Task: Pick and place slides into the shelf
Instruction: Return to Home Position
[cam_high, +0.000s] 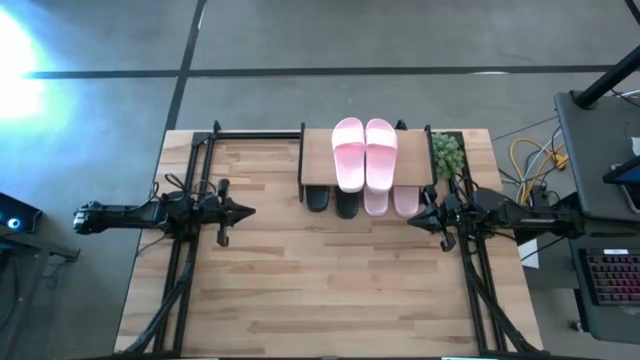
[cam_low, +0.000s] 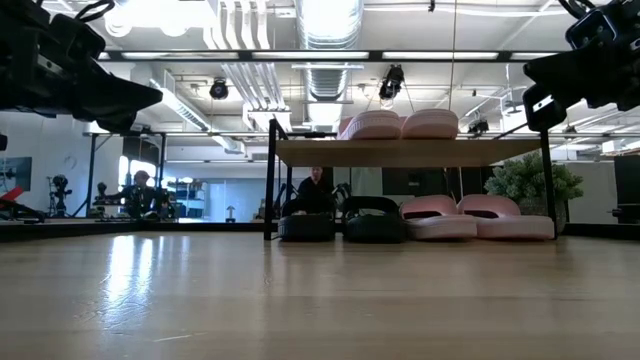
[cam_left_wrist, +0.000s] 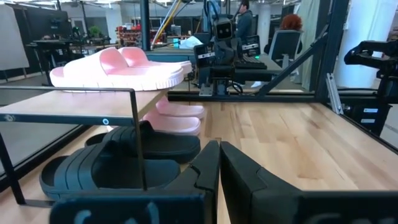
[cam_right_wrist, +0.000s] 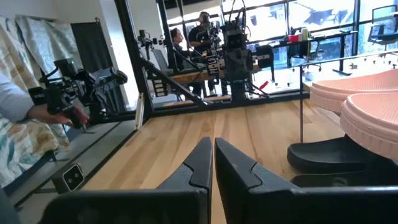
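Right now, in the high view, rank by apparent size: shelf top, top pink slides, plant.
Largest: shelf top. Next: the two pink slides on it, alike to each other. Smallest: plant.

The table (cam_high: 330, 290) is pale plank wood, smooth, with a soft sheen that mirrors the ceiling light at the lower left of the low view. The shelf (cam_high: 318, 160) has a matt light-wood board on thin black metal legs. The pink slides (cam_high: 349, 152) at centre frame look like smooth, matt moulded foam. The black slides (cam_left_wrist: 112, 171), lower left in the left wrist view, look matt and rubbery, with ribbed straps. The left gripper (cam_left_wrist: 219, 144) and right gripper (cam_right_wrist: 212, 140) have dark, matt plastic fingers. The grey floor (cam_high: 400, 40) looks polished, with glare at the upper left.
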